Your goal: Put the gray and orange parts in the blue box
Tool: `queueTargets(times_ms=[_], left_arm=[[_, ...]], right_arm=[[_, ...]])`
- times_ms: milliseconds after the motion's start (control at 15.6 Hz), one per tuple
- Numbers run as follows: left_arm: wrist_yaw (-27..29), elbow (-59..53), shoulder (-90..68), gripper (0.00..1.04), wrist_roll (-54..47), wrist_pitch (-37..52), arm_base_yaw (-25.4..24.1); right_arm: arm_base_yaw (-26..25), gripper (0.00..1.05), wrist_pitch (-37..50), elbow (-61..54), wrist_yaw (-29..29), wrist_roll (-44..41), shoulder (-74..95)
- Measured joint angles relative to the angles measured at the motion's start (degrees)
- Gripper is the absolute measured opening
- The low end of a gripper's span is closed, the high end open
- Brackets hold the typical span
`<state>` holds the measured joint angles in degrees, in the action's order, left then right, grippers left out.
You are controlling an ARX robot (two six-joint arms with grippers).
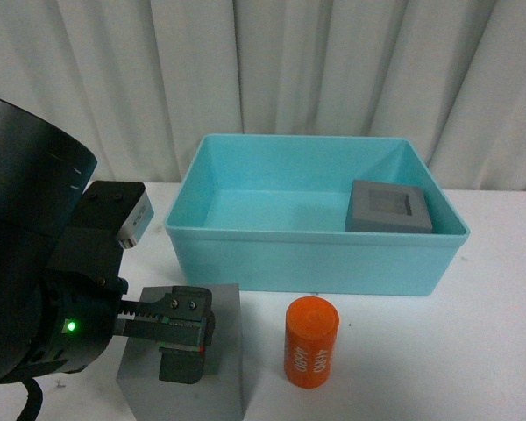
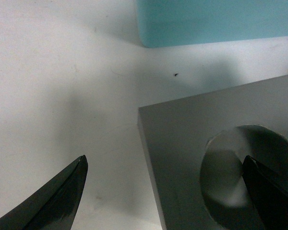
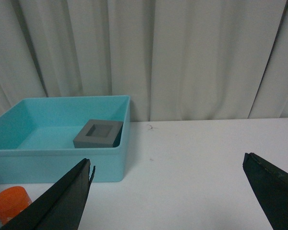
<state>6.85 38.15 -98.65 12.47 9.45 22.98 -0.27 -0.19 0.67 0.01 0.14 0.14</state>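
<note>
Left gripper (image 2: 164,163) is spread, one fingertip in the round recess of a gray cube (image 2: 182,124); right gripper (image 3: 168,163) is also wide apart. Of two gray cubes, this one sits before the single blue box (image 1: 307,259), the second cube (image 1: 388,207) inside it. One orange cylinder (image 1: 311,342) stands on the white table (image 1: 473,351), curtains (image 1: 289,61) behind.

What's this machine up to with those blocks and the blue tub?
A two-armed robot is putting parts into the light blue plastic box. A matte gray cube with a square recess already lies inside, near its right wall. The left pincer is open over the other gray cube, with a round recess: one finger at the recess, one outside the cube's side. The small orange cylinder stands on the white table before the box. The right pincer is open, holding nothing.
</note>
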Motion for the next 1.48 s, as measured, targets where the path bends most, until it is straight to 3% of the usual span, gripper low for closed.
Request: queueTargets(times_ms=[64,128,321,706,1092,1284,1477], left_arm=[[0.0,0.0,0.0,0.88,0.0,0.0,0.2],[0.0,0.2,0.0,0.56,-0.4,-0.2,0.8],[0.2,0.4,0.0,0.25,-0.7,-0.3,0.8],[-0.9,0.8,1.1,0.21,-1.2,-2.3,0.4],[-4.9,3.5,10.2,0.21,-3.9,-11.4,-3.0],[-6.5,14.1,15.8,0.21,-5.0,-17.4,-3.0],[-6.8,26.9,10.4,0.21,-5.0,-20.2,2.7]], right_arm=[[0.0,0.98,0.0,0.0,0.0,0.0,0.0],[0.0,0.98,0.0,0.0,0.0,0.0,0.0],[0.0,0.98,0.0,0.0,0.0,0.0,0.0],[0.0,0.98,0.0,0.0,0.0,0.0,0.0],[0.0,0.98,0.0,0.0,0.0,0.0,0.0],[0.0,0.98,0.0,0.0,0.0,0.0,0.0],[0.0,0.98,0.0,0.0,0.0,0.0,0.0]])
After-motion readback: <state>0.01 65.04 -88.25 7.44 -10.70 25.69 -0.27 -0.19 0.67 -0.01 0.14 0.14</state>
